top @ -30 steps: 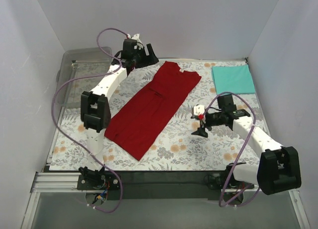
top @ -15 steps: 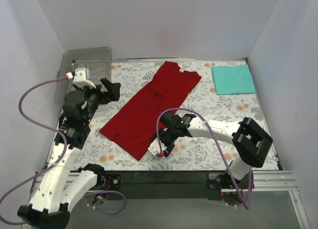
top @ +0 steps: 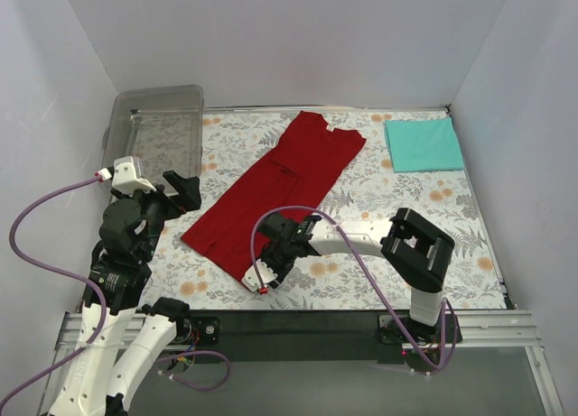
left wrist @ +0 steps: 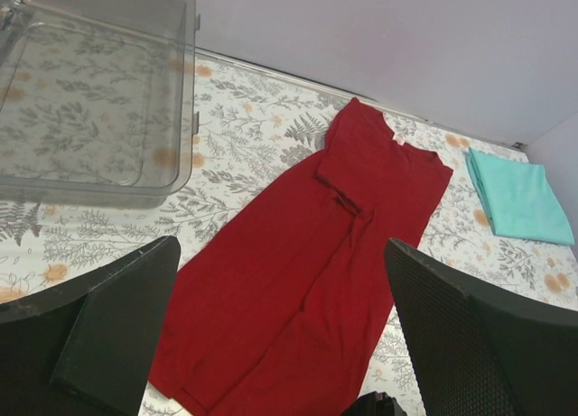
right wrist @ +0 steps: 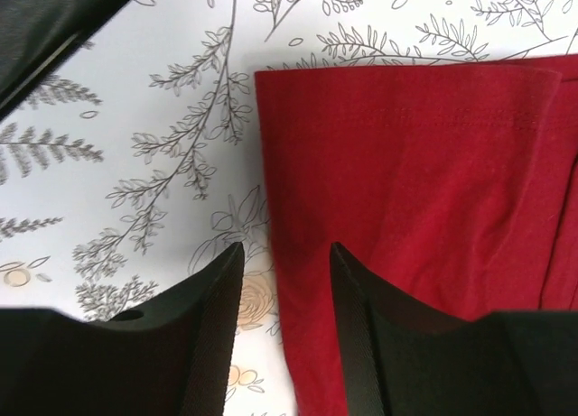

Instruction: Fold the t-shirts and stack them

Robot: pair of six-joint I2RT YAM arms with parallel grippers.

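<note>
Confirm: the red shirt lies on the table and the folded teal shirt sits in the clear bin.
No. The teal shirt lies on the table, far right corner, not in the bin; the top view shows it. The rest holds.

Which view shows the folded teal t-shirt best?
Top external: the teal t-shirt lies whole and unobstructed at the far right corner. Left wrist catches it obliquely at the frame's right edge; right wrist misses it.

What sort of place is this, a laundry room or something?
More likely a small robot test booth. Plain white walls box in one flowered table, two robot arms are bolted at its near edge, and a red shirt and a teal shirt lie on it.
</note>
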